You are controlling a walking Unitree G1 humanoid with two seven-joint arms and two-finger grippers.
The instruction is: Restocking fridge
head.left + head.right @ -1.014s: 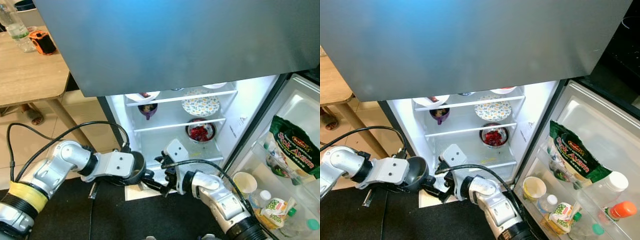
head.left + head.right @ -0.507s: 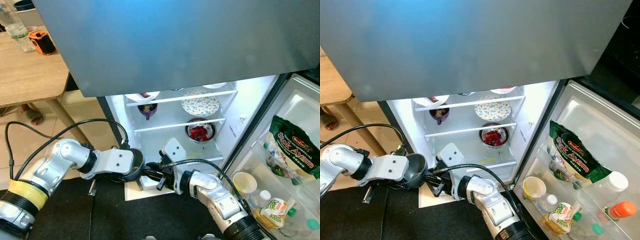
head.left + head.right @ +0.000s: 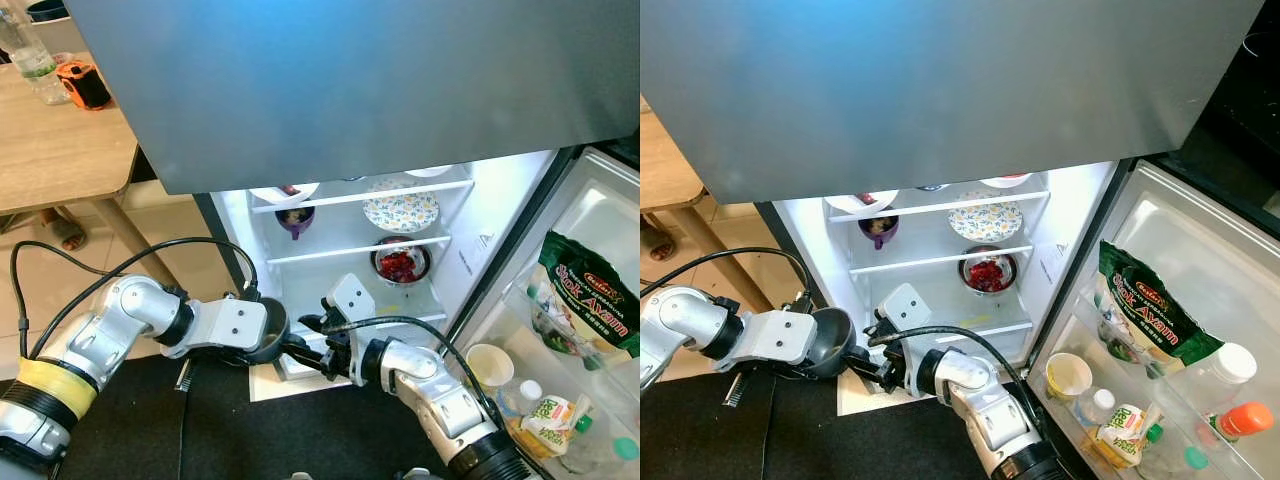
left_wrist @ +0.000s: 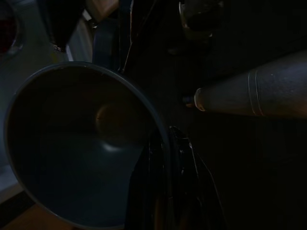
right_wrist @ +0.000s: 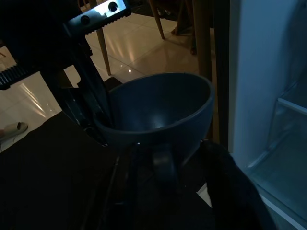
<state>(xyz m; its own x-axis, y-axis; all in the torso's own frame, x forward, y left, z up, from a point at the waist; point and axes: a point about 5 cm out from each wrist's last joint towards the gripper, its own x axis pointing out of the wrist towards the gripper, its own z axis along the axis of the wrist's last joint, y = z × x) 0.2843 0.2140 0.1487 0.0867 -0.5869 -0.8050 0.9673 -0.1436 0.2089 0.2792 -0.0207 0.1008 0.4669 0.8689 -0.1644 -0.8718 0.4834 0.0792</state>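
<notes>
Left tool — one blue cup

Top white fridge shelf: shallow white bowl | middle glass shelf: purple bowl, flower-patterned plate | lower glass shelf: steel bowl of red food | light wooden table: clear plastic bottle, orange-and-black device

- A wooden table stands left of the fridge.
- An orange device and a clear plastic bottle sit on it.
- A sandalled foot shows beneath.
</notes>
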